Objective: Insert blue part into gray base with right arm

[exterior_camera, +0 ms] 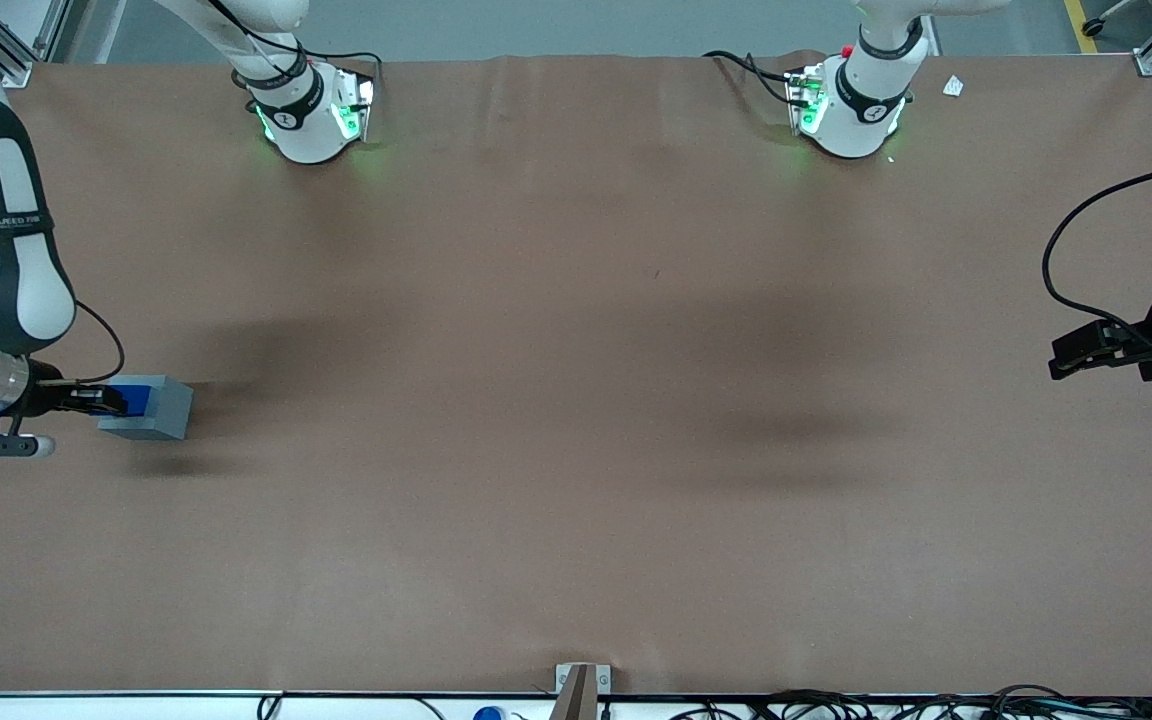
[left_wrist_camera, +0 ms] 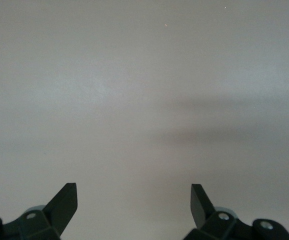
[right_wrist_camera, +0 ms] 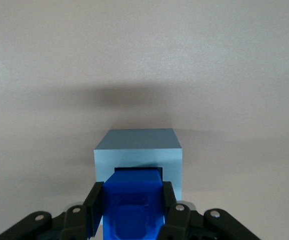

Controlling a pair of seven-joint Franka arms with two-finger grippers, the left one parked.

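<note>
Pincer [right_wrist_camera: 134,212] grips blue part [right_wrist_camera: 133,200], seemingly socketed.

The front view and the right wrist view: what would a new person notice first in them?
The bright blue part stands out first: the gripper is shut on it, right at the gray base, at the working arm's end of the brown table. In the wrist view its tip meets the base's square socket. Green lights glow at both arm bases.
</note>
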